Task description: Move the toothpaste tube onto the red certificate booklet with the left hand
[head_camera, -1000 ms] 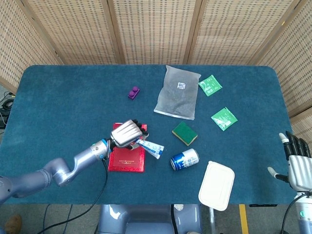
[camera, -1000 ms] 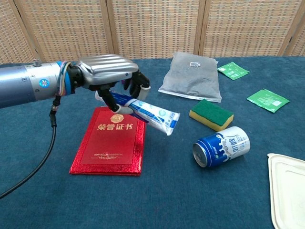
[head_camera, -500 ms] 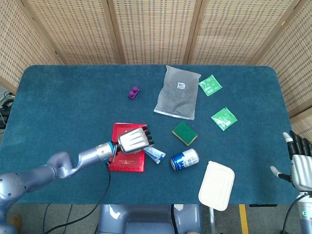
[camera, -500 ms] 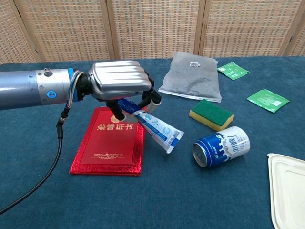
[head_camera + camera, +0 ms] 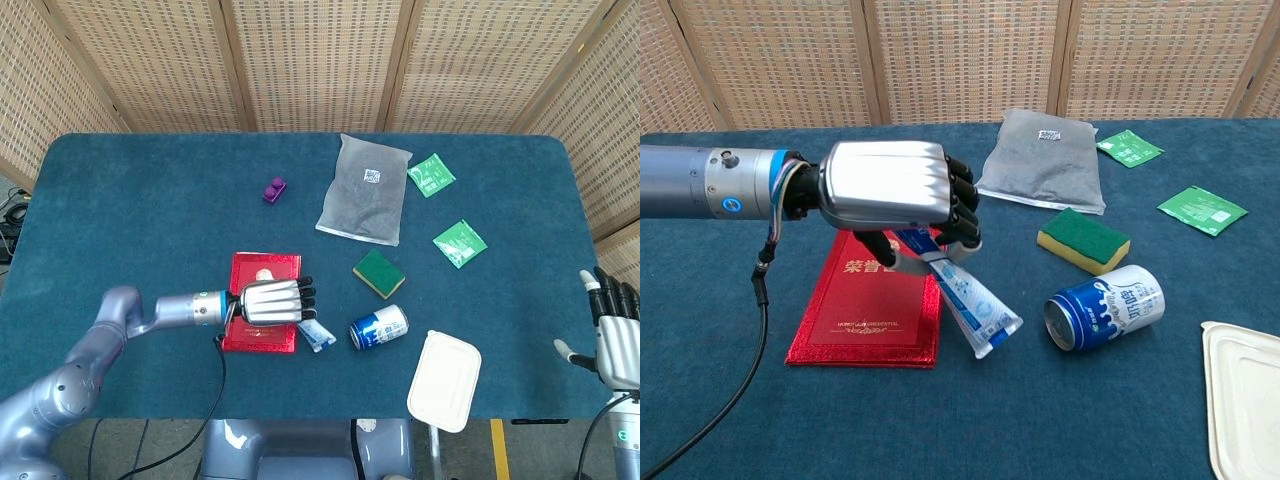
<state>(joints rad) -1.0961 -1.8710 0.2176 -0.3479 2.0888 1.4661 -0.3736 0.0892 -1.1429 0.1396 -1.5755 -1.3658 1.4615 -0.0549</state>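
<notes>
My left hand (image 5: 890,198) (image 5: 270,301) hovers over the right part of the red certificate booklet (image 5: 865,305) (image 5: 258,270) and holds the cap end of the white and blue toothpaste tube (image 5: 968,300) (image 5: 316,335). The tube slopes down to the right, its flat end low beside the booklet's right edge, over the blue cloth. Whether that end touches the cloth I cannot tell. My right hand (image 5: 612,330) shows only in the head view, at the table's right edge, fingers apart and holding nothing.
A blue can (image 5: 1104,306) lies on its side just right of the tube. Behind it sits a green and yellow sponge (image 5: 1083,239). A grey pouch (image 5: 1042,161), two green sachets (image 5: 1201,209), a purple block (image 5: 274,189) and a white lidded box (image 5: 445,379) lie further off.
My left hand has moved toward the table's front edge and lower over the booklet, turning the tube so its flat end points more steeply down to the right. The right hand has barely shifted.
</notes>
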